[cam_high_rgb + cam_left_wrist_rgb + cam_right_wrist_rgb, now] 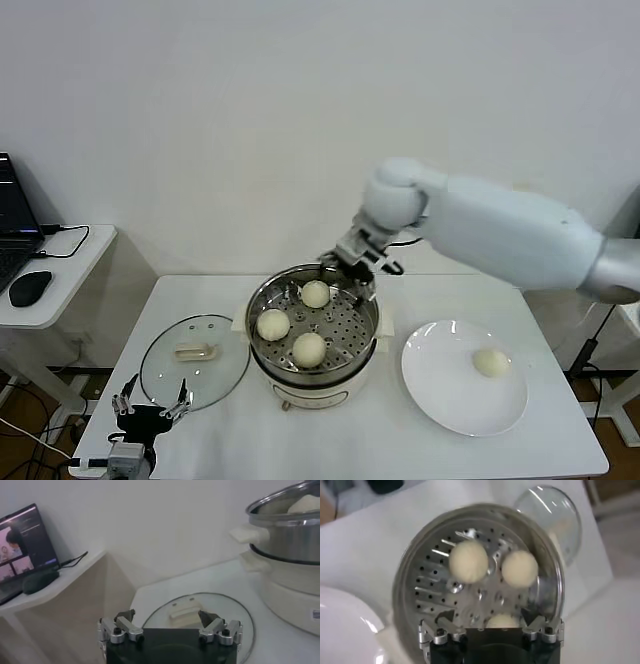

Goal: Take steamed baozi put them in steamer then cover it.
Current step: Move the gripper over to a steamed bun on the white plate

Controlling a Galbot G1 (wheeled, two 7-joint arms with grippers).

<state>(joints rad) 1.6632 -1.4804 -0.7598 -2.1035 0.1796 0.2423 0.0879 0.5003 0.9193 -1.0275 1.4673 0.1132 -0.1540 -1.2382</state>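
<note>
White tabletop (pixel 560 440) before me. White plate (pixel 440 400) on it, lower right of the head frame. Small side table (pixel 70 280) at far left carries a laptop (pixel 12 225), a black mouse (pixel 30 288) and a cable (pixel 70 240). Plain white wall (pixel 250 110) fills the upper frame.

Steamer (pixel 314 330) basket: three baozi (pixel 309 348) lie inside; bare perforated floor shows on its right half.
Above far rim: right gripper (pixel 349 262), jaws spread, and its arm block entry from behind and from the right.
Plate (pixel 440 400): one bun (pixel 490 362) near its right edge; the rest bare.
Cover (pixel 160 375): flat on the table (pixel 400 450) left of steamer; left gripper (pixel 152 407), open, at its near edge.
</note>
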